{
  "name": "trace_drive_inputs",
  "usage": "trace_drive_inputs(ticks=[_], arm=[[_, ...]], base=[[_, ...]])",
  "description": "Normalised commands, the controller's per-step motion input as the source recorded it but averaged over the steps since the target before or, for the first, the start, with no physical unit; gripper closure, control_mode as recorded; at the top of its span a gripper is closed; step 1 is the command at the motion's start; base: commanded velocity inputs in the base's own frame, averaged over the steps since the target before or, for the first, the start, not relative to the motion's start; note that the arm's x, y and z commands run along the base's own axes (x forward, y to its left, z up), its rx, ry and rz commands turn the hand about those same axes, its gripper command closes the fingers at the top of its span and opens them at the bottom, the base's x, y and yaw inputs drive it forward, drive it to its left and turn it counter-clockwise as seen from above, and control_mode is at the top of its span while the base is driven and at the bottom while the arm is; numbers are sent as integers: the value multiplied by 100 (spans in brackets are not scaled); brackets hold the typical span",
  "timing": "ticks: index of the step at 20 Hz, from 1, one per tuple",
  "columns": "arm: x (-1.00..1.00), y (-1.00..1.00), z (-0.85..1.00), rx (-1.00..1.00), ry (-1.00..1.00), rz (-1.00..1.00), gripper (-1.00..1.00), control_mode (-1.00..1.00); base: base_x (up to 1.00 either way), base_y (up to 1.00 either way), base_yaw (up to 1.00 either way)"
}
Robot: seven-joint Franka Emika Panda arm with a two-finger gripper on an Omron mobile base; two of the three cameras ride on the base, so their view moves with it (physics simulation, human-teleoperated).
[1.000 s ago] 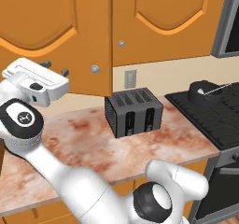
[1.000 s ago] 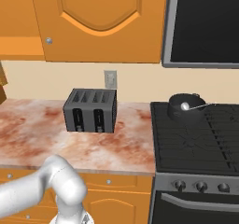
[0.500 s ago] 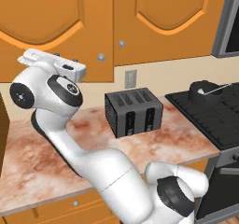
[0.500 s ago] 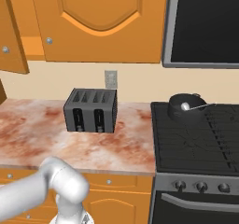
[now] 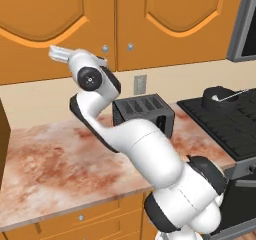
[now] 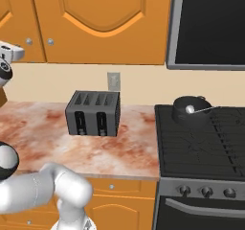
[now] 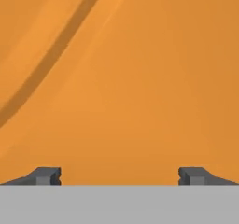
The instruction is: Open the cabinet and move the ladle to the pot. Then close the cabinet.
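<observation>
Cabinet [image 5: 115,19] doors are rendered in orange wood with darker orange arched panel lines; knobs [image 5: 105,48] are silver. Wall [image 6: 143,83] is painted pale cream, outlet plate [image 6: 113,80] light grey. Counter [image 6: 43,128] is patterned in mottled reddish-brown and cream marble. Toaster [image 6: 93,112] is dark grey-black. Pot [image 6: 187,109] is dark grey-black, ladle [image 6: 191,109] pale silvery-white. Stove [image 6: 201,143] is finished black. Gripper [image 7: 119,175] fingertips are dark grey.
</observation>
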Motion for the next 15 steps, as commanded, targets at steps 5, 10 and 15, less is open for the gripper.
trace_drive_inputs(ticks=[5, 10, 15], arm=[[85, -4, 1, 2, 13, 22, -100, -100], [72, 0, 8, 1, 16, 16, -100, -100], [26, 0, 21, 0, 15, 11, -100, -100]], base=[[0, 0, 0], [0, 0, 0], [0, 0, 0]])
